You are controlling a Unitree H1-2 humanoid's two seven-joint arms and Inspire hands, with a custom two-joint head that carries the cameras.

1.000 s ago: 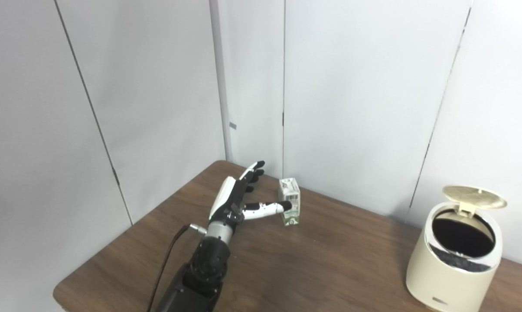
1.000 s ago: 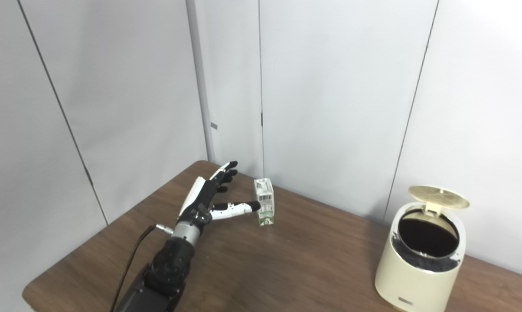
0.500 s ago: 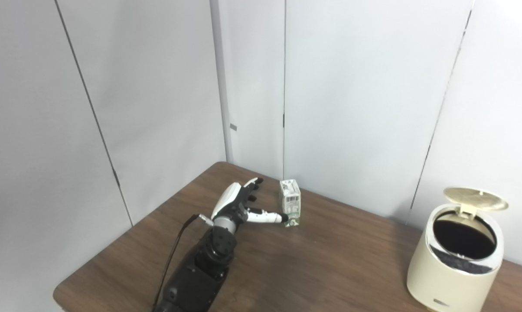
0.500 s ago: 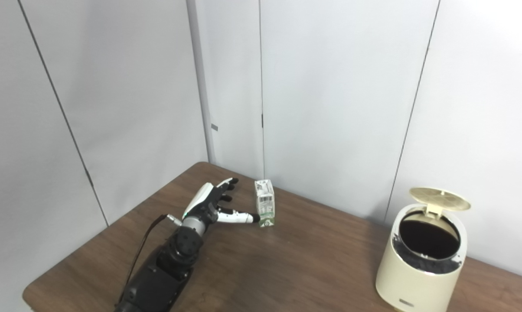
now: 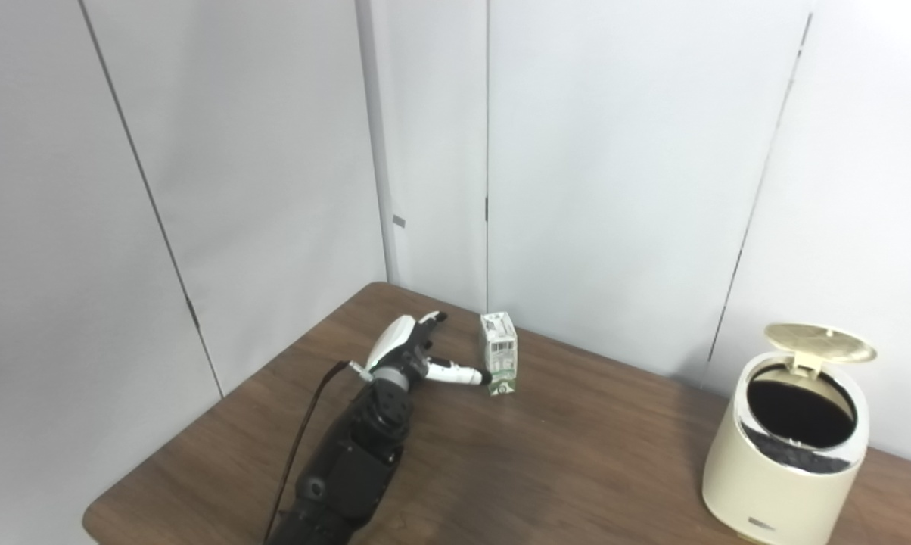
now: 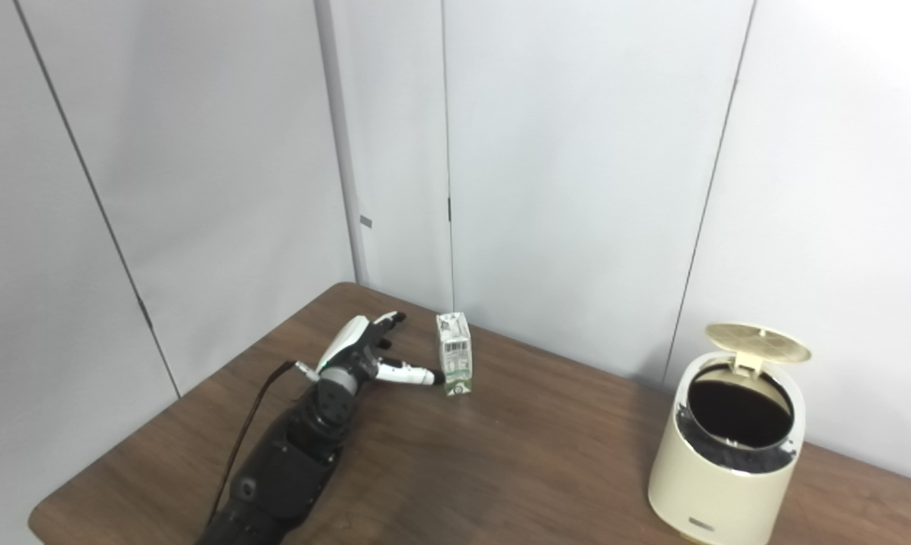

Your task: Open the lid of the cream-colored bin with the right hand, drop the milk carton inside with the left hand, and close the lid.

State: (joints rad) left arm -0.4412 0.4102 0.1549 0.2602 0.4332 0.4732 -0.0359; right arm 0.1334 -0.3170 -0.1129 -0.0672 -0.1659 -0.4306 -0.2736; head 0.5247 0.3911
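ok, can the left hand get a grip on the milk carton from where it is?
Probably yes: the left hand is open right beside the upright milk carton, thumb tip at its near side, nothing between them.

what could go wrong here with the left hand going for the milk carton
The left robot hand is open beside the upright milk carton, only its thumb tip near the base; a push there might tip or slide the carton rather than grip it. The carton stands near the table's far edge, so a shove could push it against the wall. The open cream-colored bin is far across, risking a drop in transit.
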